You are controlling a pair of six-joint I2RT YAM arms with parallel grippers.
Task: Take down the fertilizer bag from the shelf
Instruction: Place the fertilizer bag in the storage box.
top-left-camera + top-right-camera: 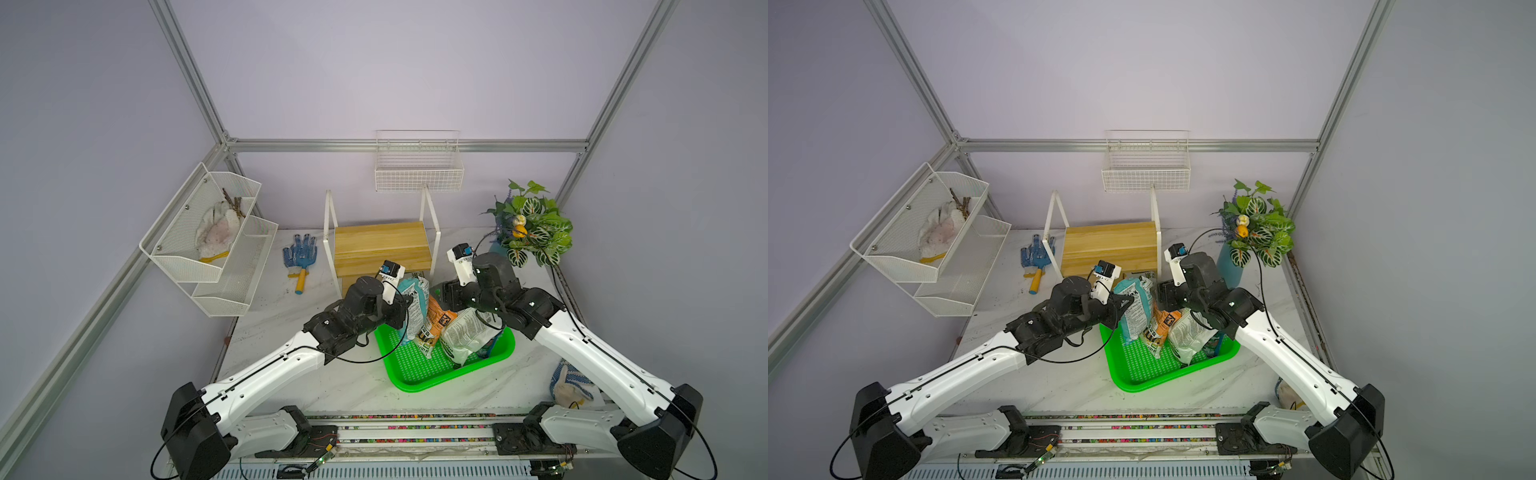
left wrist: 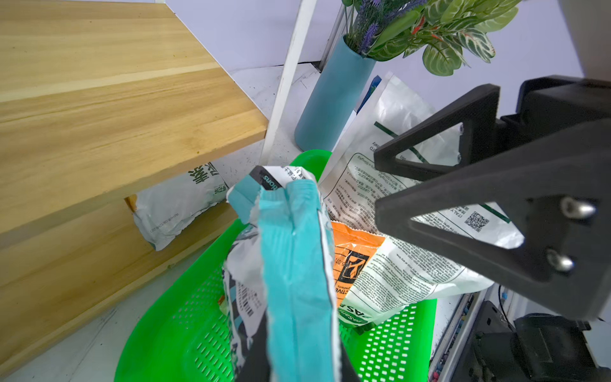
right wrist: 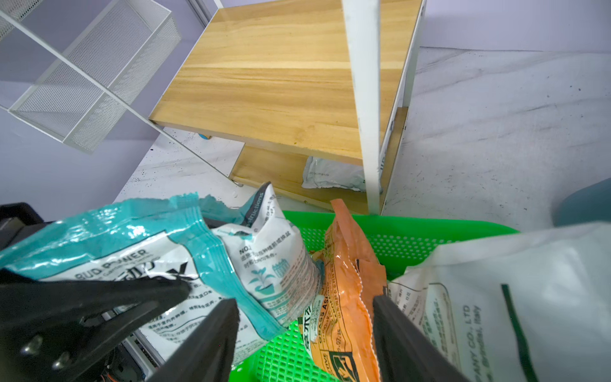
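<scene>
On the white marble-patterned tabletop (image 1: 332,386), flecked with dark specks, a 2-tier wooden shelf (image 1: 380,241) is set near the back wall, with a green perforated tray (image 1: 415,374) just in front of it. The cell is enclosed by pale lilac walls (image 1: 374,62) edged with aluminium profile (image 1: 311,145). A wire-grid basket (image 1: 419,178) is hung on the back wall and a white mesh rack (image 1: 166,266) on the side wall. The teal-and-white fertilizer bag (image 1: 415,299) is held upright above the tray, off the shelf, pinched by the closed left gripper (image 1: 404,311). The right gripper (image 3: 304,301) is open near an orange bag (image 3: 347,297), not clamped on it. A pale grey pouch (image 2: 178,205) is seen lying on the shelf's lower board.
</scene>
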